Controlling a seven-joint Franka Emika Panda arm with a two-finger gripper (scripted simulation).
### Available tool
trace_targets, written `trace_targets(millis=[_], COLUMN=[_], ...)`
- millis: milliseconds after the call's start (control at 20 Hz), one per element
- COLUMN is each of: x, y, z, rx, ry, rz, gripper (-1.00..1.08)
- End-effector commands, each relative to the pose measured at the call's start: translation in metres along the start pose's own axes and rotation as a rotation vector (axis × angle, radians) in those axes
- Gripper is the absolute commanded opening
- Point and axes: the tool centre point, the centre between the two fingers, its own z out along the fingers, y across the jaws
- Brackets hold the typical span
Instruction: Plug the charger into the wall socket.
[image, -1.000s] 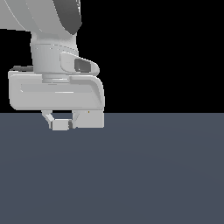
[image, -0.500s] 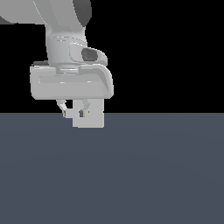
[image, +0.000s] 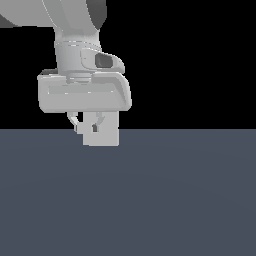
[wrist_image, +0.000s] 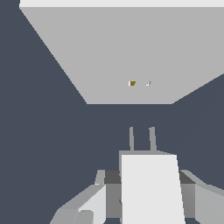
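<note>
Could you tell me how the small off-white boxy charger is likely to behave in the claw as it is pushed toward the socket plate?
The small off-white boxy charger looks rigid, so it should not flex. Its flat, plain faces may slip or twist in the claw under pushing force. Its two thin prongs seem the delicate part; misaligned with the holes in the flat off-white square socket plate, they could jam.

No readable text or labels anywhere.

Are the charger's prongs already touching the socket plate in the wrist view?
No. The charger's two prongs end short of the wall socket, with dark floor visible between them.
</note>
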Motion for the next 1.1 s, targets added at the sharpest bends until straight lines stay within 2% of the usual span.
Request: trace_targets(millis=[0, 700, 1050], x=[0.002, 0.042, 0.048], y=[0.0, 0.001, 0.001], z=[0.0, 0.01, 0.012], rx=[0.0, 0.0, 0.0], ry=[0.0, -0.001, -0.001], rz=[0.0, 0.001, 0.001], gripper=[-1.0, -1.0, -1.0])
